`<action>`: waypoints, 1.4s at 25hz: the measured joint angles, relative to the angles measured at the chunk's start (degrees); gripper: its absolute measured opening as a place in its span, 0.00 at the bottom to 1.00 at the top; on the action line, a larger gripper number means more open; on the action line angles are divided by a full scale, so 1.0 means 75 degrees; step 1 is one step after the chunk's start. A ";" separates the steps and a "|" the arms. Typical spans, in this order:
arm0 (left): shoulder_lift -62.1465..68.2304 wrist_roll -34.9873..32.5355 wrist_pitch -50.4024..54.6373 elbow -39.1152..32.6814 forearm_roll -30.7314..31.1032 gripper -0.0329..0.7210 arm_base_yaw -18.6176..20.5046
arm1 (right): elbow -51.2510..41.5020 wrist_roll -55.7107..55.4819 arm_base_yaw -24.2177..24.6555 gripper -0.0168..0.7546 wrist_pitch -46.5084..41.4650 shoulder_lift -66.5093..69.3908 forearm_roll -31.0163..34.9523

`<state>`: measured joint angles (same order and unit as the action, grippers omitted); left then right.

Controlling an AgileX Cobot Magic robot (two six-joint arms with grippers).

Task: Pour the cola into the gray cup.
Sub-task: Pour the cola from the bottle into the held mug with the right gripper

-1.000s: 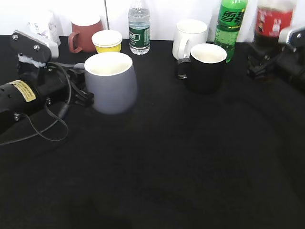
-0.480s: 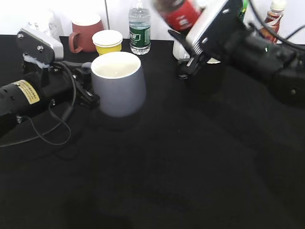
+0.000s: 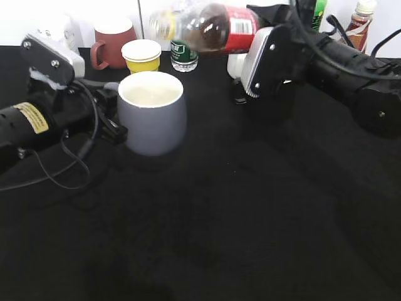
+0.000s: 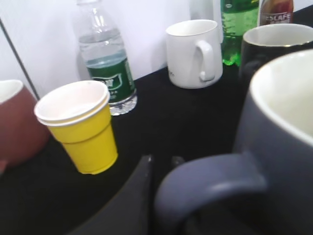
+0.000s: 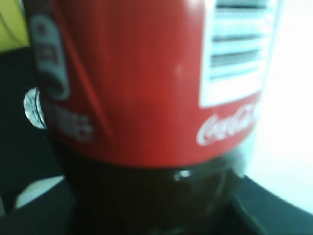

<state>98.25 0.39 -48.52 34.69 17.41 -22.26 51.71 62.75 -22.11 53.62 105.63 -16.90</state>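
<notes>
The cola (image 3: 210, 26), clamped in the right tool (image 3: 254, 44), lies near-horizontal above the gray cup (image 3: 152, 113), whose handle the left tool (image 3: 113, 122) pinches.

Yellow paper cup (image 4: 78, 125): beside water bottle (image 4: 105, 63)
White mug (image 4: 193, 53): back row
Reddish-brown mug (image 3: 109, 44): back left

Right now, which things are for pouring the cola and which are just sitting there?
For the job: cola, gray cup, right gripper, left gripper.

Just sitting: yellow paper cup, reddish-brown mug, water bottle, white mug, black mug, green soda bottle.
</notes>
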 joint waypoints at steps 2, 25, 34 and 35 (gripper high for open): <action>-0.0064 -0.0052 0.0054 0.0000 0.0000 0.13 0.0000 | 0.0000 0.0451 0.0000 0.52 -0.0018 0.0000 0.0008; -0.0064 -0.0158 -0.0003 0.0000 -0.0015 0.13 0.0000 | 0.0008 0.2238 0.0000 0.52 0.0074 0.0000 0.0033; -0.0064 -0.0186 -0.0003 0.0000 -0.0015 0.13 0.0000 | 0.0008 0.2247 0.0000 0.52 0.0122 0.0000 0.0033; -0.0064 -0.0186 -0.0003 0.0000 -0.0015 0.13 0.0000 | 0.0008 0.2247 0.0000 0.52 0.0125 0.0000 0.0033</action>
<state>97.77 -1.01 -48.55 34.69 17.30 -22.26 51.77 79.61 -22.11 54.56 105.63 -16.66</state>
